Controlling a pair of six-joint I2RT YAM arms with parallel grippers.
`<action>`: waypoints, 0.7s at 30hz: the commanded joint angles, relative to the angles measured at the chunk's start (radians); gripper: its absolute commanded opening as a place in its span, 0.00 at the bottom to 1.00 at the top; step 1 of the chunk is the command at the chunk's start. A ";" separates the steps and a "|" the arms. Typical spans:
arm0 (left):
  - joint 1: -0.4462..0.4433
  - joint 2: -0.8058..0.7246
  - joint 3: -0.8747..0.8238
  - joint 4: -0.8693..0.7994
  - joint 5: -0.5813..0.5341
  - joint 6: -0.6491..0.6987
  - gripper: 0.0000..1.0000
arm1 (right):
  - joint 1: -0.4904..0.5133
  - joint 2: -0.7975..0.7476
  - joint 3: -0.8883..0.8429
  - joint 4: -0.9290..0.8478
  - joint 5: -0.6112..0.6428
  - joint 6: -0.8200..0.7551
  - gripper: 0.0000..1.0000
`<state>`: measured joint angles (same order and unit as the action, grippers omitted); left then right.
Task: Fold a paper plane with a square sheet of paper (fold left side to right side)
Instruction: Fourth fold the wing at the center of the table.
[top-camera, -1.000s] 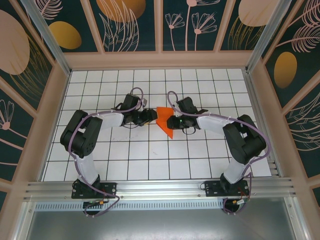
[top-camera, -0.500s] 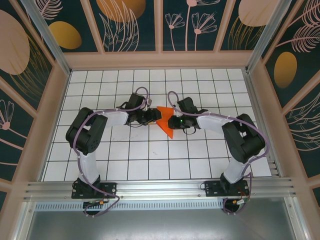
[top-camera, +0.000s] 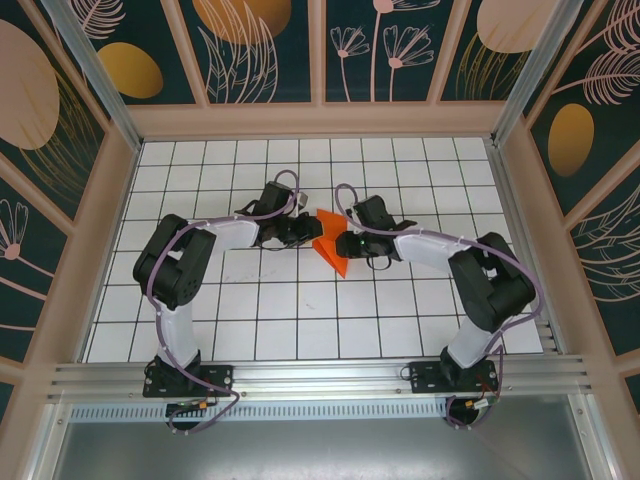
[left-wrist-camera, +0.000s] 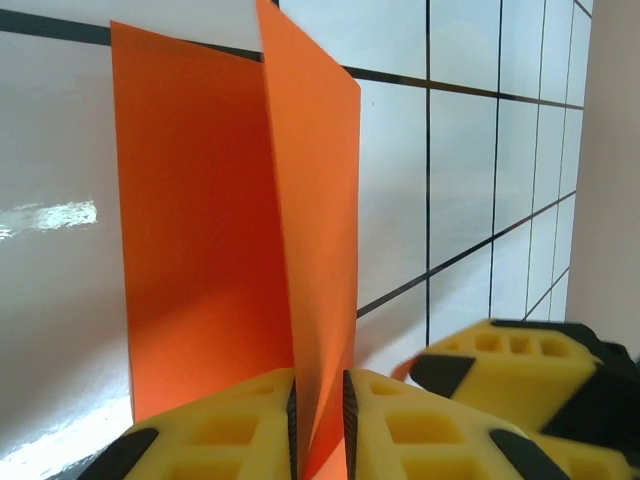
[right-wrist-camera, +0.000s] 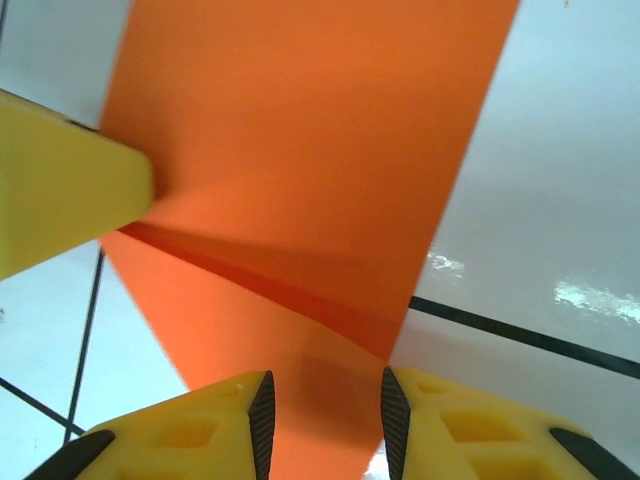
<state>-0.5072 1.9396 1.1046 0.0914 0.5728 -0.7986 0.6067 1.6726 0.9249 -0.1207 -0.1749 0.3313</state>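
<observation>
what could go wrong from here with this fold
1. The left hand pinches only the near edge of the upright orange sheet, so it may slip or crease crooked.
2. The right hand is open astride the sheet, close to the left hand; closing could bump hands or crumple it.

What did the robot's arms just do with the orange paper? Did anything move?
The left hand, pinching the paper's edge, slid right toward the right hand. This makes the orange paper look narrower from above, with its flap standing up. Nothing was let go. The right hand and the paper's pointed near corner stayed about where they were.
</observation>
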 joint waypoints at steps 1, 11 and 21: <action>-0.005 -0.002 0.021 0.001 0.019 -0.007 0.18 | 0.059 -0.076 -0.020 -0.010 0.126 0.025 0.37; -0.005 -0.010 0.025 -0.004 0.023 -0.005 0.18 | 0.201 -0.044 -0.010 -0.030 0.346 0.077 0.47; -0.005 -0.015 0.026 -0.009 0.021 -0.004 0.19 | 0.237 0.032 0.009 -0.034 0.406 0.080 0.48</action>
<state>-0.5072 1.9396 1.1072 0.0906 0.5762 -0.7986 0.8352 1.6886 0.9138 -0.1402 0.1844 0.3996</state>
